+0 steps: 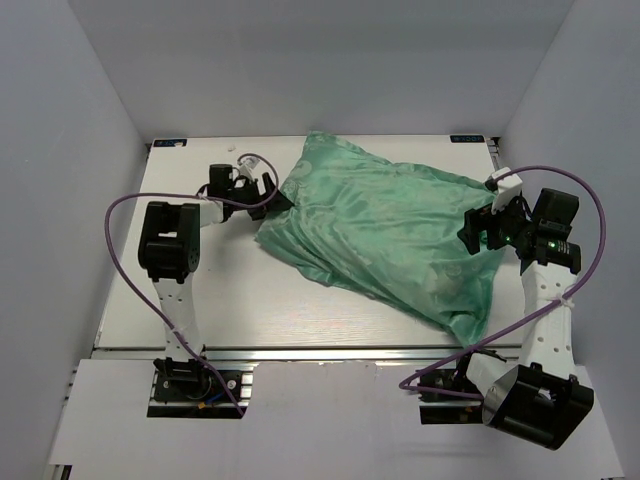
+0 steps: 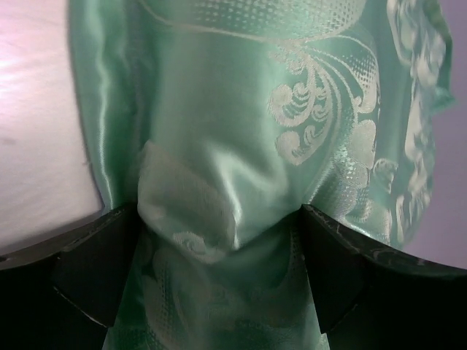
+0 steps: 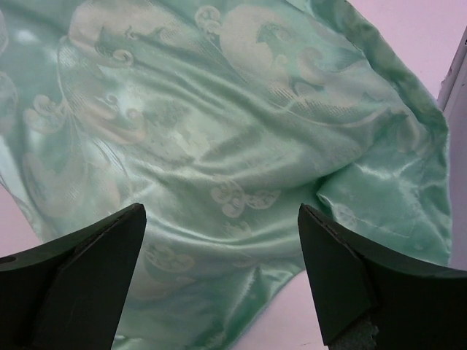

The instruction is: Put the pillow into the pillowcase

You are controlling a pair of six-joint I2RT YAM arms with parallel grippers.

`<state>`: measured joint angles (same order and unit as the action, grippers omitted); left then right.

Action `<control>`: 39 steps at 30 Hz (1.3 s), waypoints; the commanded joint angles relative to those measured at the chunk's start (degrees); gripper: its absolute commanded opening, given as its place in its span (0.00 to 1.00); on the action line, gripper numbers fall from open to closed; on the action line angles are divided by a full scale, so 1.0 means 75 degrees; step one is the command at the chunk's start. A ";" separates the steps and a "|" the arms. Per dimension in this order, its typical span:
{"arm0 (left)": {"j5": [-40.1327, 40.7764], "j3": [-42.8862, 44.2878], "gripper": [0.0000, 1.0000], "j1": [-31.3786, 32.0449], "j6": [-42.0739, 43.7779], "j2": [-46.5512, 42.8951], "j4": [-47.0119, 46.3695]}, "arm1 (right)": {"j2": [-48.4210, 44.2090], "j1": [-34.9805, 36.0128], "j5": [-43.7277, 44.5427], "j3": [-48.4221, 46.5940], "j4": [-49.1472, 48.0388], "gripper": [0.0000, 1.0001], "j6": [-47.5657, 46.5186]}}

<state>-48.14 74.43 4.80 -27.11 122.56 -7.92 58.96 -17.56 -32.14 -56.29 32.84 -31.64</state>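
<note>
The glossy mint-green patterned fabric pillowcase (image 1: 385, 235) lies plump across the white table (image 1: 240, 300). The pillow is hidden, presumably inside it. The left gripper (image 1: 272, 197) straddles its left corner, perhaps to anchor it, though I cannot tell whether it clamps. The right gripper (image 1: 480, 232) hovers released over the far end.

White table (image 1: 250, 305), grey walls (image 1: 60, 120).

Mint-green pillowcase (image 1: 385, 230) lies crumpled across middle and right part of white table (image 1: 260, 300). Cloth glossy, pale swirl pattern, puffy in middle. Left gripper (image 1: 270, 200) at its left edge, touching cloth. Right gripper (image 1: 478, 230) over its right end. Purple cable (image 1: 120, 205) loops beside each arm. Grey walls on three sides.
</note>
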 commanded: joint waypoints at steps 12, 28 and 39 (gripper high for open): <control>-0.0804 -0.2118 0.00 -0.0216 -0.1855 -0.1911 -0.1779 | -0.0314 -0.0014 -0.0074 0.0275 -0.0254 0.89 0.0129; 0.2260 -0.5003 0.00 -0.3944 -0.2714 -0.5432 -0.1077 | -0.0607 -0.0014 -0.0250 0.0685 -0.0406 0.89 0.0164; 0.2583 -0.3831 0.79 -0.3183 -0.0334 -0.5816 0.1664 | -0.0748 -0.0014 -0.0554 0.1072 -0.0395 0.89 0.0188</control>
<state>-32.97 42.65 -19.42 -34.28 84.82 -0.91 54.46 -17.56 -34.26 -48.56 30.92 -30.30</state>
